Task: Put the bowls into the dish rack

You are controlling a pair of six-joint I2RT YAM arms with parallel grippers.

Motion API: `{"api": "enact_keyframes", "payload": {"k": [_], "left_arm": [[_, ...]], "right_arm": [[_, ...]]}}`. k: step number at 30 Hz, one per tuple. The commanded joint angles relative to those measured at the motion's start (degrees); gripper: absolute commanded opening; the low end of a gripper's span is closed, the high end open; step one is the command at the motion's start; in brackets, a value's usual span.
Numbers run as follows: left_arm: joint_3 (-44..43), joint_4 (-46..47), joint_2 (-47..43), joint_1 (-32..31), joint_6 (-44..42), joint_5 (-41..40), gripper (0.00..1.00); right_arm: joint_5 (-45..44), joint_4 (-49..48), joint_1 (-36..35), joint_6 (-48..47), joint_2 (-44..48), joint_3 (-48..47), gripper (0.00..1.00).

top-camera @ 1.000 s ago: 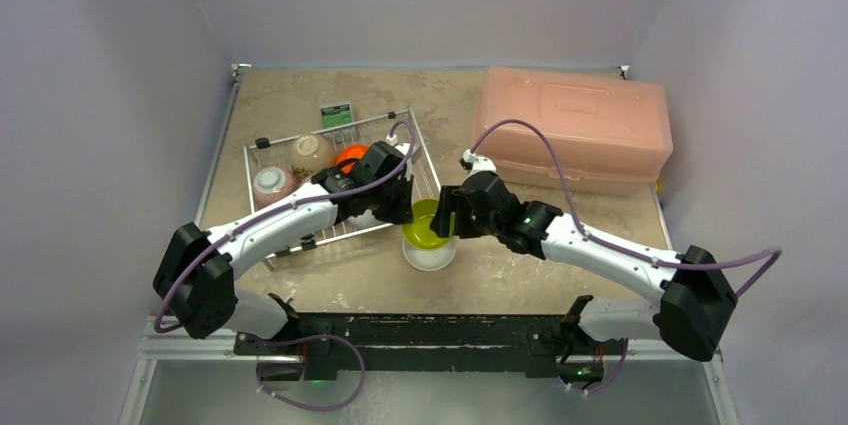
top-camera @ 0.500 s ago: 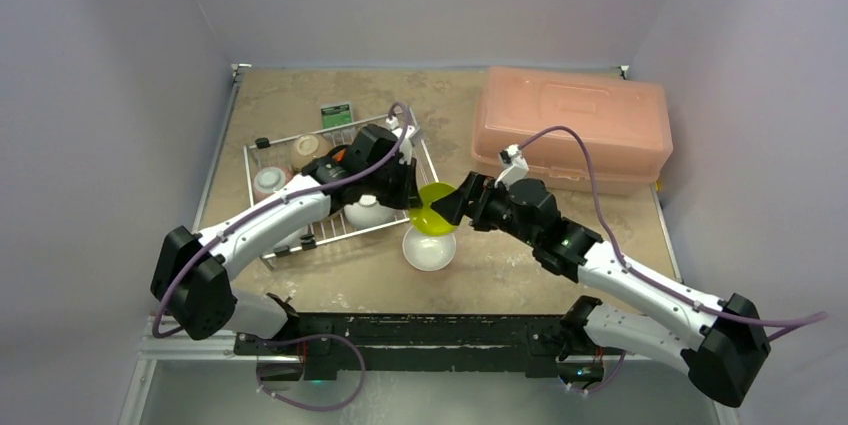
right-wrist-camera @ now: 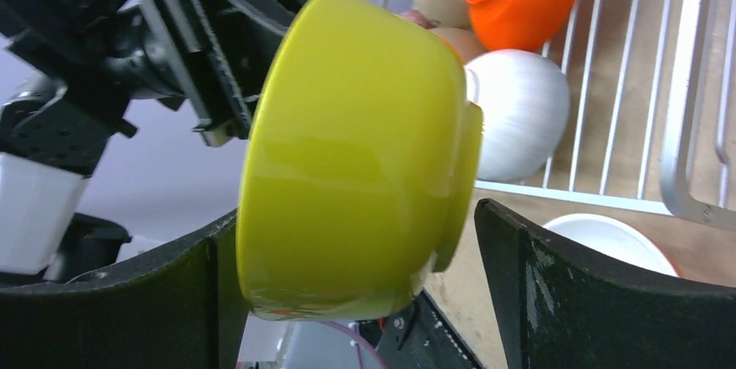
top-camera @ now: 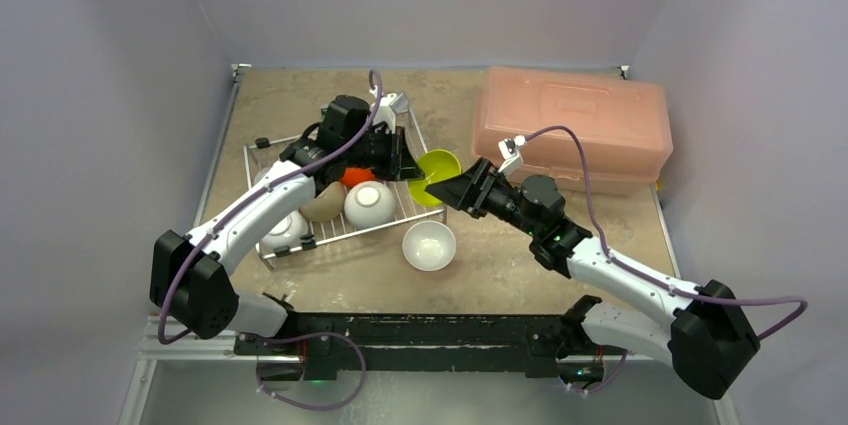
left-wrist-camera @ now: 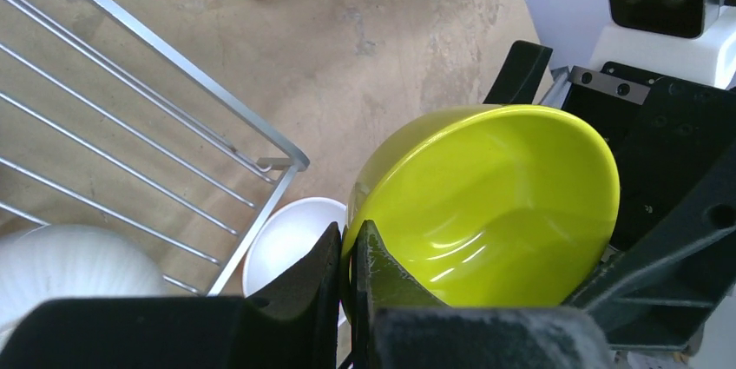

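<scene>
One lime-green bowl (top-camera: 437,167) hung in the air, clear of the table (top-camera: 500,270). It was just past the 3 o'clock edge of the dish rack (top-camera: 400,207) and at 12 o'clock from a white bowl (top-camera: 428,245) that sat mouth-up on the table. Being round, it had no long side. Its foot-to-mouth axis was tipped somewhat off upright. The mouth faced the left wrist camera and the outer wall faced the right wrist camera. It was glossy plain lime inside and out, with a small lip at the rim.

Left gripper (left-wrist-camera: 350,256): fingers pinched tight on the bowl's rim.
Right gripper (right-wrist-camera: 351,221): fingers spread wide, one on each side of the bowl. One finger (right-wrist-camera: 590,291) stood apart from the rim. Contact at the other finger could not be told.

The rack was silver wire with low sides, and four bowls showed inside it.
- A ribbed white bowl (top-camera: 369,203) lay upside down at the rack's 4 o'clock.
- An orange bowl (top-camera: 357,176) sat just beyond it, toward 12.
- A beige bowl (top-camera: 325,207) sat beside the ribbed one, at its 9.
- A pale bowl (top-camera: 283,230) sat in the 7 o'clock corner, partly under the left arm.

A pink box (top-camera: 570,130) with its lid shut stood at the table's 2 o'clock, its contents not visible.
</scene>
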State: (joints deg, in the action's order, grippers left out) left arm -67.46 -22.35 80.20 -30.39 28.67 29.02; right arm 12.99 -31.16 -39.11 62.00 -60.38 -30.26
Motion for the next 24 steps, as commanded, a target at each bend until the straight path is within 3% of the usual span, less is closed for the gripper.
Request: {"api": "enact_keyframes", "payload": {"k": [1, 5, 12, 24], "left_arm": [[-2.65, 3.7, -1.63, 0.51, -0.25, 5.06, 0.0], [-2.57, 3.69, -1.82, 0.52, 0.07, 5.27, 0.0], [-2.14, 3.25, -2.07, 0.6, 0.21, 3.08, 0.0], [0.55, 5.8, -2.92, 0.78, 1.61, 0.35, 0.0]], "right_arm": [[2.42, -8.62, 0.68, 0.87, 1.85, 0.98, 0.94], [0.8, -8.94, 0.79, 0.4, 4.18, 1.78, 0.96], [-1.91, -5.38, 0.75, -0.44, 6.54, 2.05, 0.83], [-1.3, -5.12, 0.79, -3.58, 5.6, -0.18, 0.39]]}}
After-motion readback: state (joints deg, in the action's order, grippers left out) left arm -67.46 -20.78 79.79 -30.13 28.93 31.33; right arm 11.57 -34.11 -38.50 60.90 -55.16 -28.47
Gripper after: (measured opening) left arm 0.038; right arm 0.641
